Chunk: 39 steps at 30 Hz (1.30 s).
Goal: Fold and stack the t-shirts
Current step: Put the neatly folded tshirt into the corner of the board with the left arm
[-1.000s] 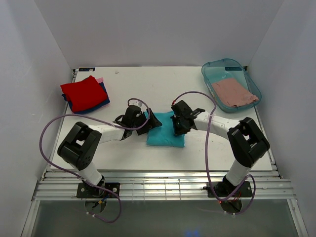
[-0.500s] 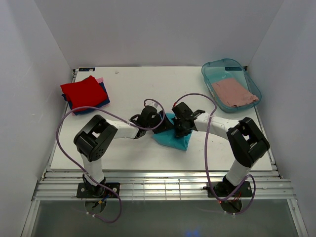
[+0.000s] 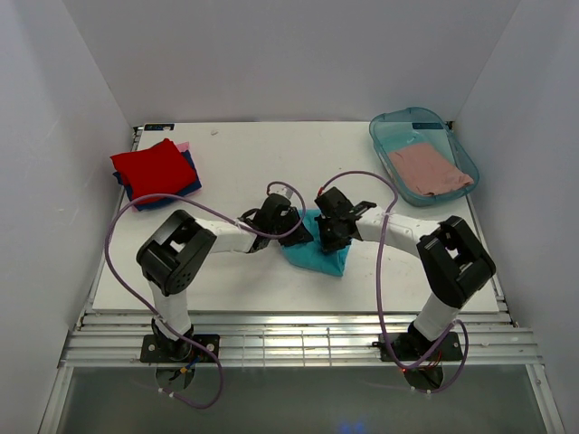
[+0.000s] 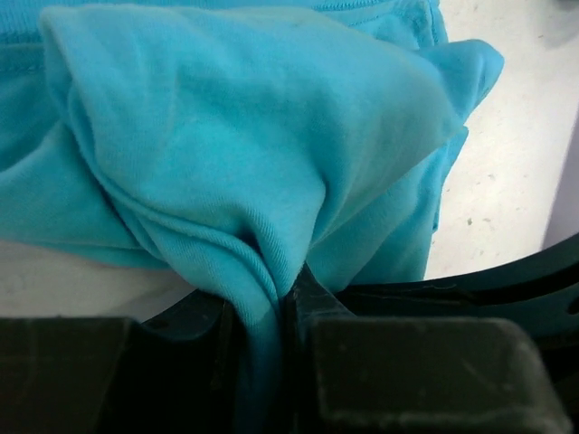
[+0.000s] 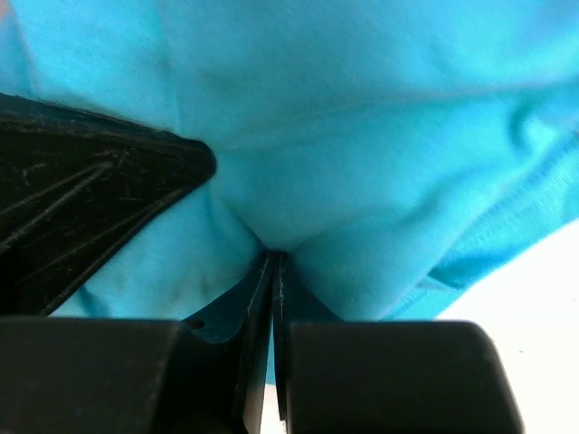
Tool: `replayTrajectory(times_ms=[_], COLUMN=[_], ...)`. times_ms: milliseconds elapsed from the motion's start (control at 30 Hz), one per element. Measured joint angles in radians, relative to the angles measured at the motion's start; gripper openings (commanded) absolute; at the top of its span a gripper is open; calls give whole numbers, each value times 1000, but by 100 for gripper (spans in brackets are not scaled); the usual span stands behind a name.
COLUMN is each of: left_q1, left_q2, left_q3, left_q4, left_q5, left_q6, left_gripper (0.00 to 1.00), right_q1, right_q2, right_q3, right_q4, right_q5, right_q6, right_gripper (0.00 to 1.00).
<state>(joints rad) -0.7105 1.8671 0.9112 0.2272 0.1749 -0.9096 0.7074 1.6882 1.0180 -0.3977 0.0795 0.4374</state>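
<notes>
A teal t-shirt (image 3: 318, 256) lies bunched at the table's middle, pulled into a rough wedge between my two grippers. My left gripper (image 3: 295, 231) is shut on a fold of its left edge; in the left wrist view the teal cloth (image 4: 253, 136) runs down between the pinched jaws of the left gripper (image 4: 271, 303). My right gripper (image 3: 328, 237) is shut on the upper right part; in the right wrist view the cloth (image 5: 362, 136) gathers into the closed jaws of the right gripper (image 5: 272, 258). A folded red t-shirt (image 3: 154, 169) tops a stack over a dark blue one (image 3: 186, 190), with a pink edge (image 3: 184, 146).
A translucent teal tub (image 3: 379, 129) stands at the back right with a dusty-pink t-shirt (image 3: 430, 169) inside. The stack sits at the white table's (image 3: 271, 154) back left corner. White walls enclose three sides. Purple cables loop over both arms.
My left gripper moved right to the teal t-shirt's left edge and closed on it. The flat folded shirt got bunched into a wedge. The right gripper stayed shut in place.
</notes>
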Motion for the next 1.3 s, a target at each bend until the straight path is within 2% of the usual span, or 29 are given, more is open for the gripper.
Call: replayTrajectory(times_ms=[167, 267, 400, 700, 867, 1300], left_q1=[3, 47, 163, 416, 527, 754], left_q2=[-69, -132, -198, -210, -154, -13], left_q3=[76, 140, 283, 618, 796, 903], left_q4=[-263, -438, -625, -885, -949, -966], left_q5=[-91, -146, -195, -227, -213, -111], left_q6=[122, 214, 348, 578, 639, 634], left_gripper=[1, 1, 1, 1, 1, 1], right_q1=[3, 3, 3, 3, 4, 6], right_q2=[-65, -139, -230, -321, -347, -576], right_q3=[0, 0, 0, -58, -96, -272], right_q4=[-58, -95, -126, -134, -130, -161], right_q5=[32, 54, 69, 62, 43, 22], right_q6=[-8, -15, -22, -26, -23, 26], right_gripper=[8, 8, 8, 8, 8, 8])
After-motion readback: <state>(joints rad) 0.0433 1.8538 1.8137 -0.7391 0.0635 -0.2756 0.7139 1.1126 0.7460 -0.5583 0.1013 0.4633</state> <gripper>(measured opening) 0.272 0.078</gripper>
